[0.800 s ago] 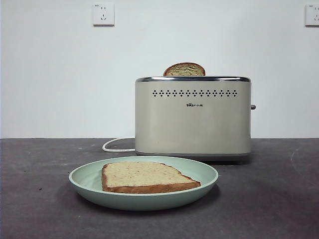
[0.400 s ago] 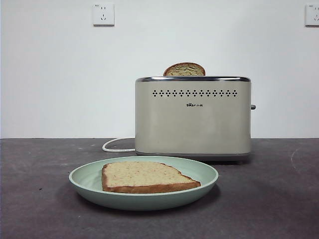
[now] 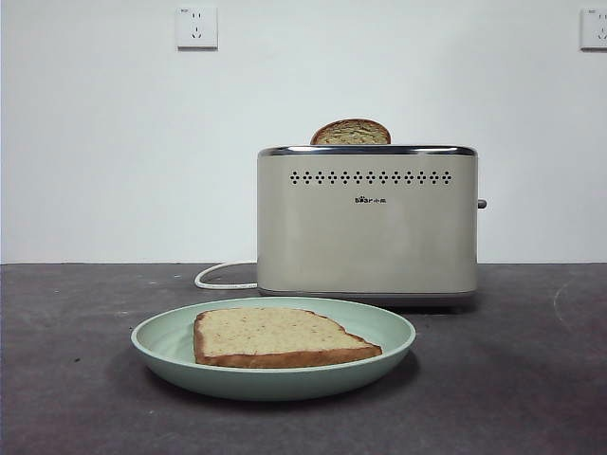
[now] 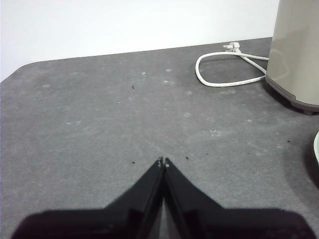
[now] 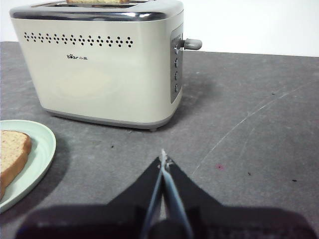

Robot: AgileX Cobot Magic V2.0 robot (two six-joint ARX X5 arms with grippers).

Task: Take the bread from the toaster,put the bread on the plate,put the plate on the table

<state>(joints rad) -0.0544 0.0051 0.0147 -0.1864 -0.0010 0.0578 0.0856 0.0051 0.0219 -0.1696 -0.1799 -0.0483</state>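
From my end the job looks done: bread (image 3: 275,337) lies flat on the plate (image 3: 166,343), plate sits on the table (image 3: 76,398) just in front of the toaster (image 3: 367,223). Both arms parked low w/ jaws pressed together and empty, left gripper (image 4: 163,160) over bare table, right gripper (image 5: 163,155) beside the plate, neither touching anything. A 2nd slice (image 3: 351,133) pokes from the toaster slot at the back, not part of my task, so nothing's left afaict.

Left pincer (image 4: 163,161), right pincer (image 5: 163,155): black, tapered.
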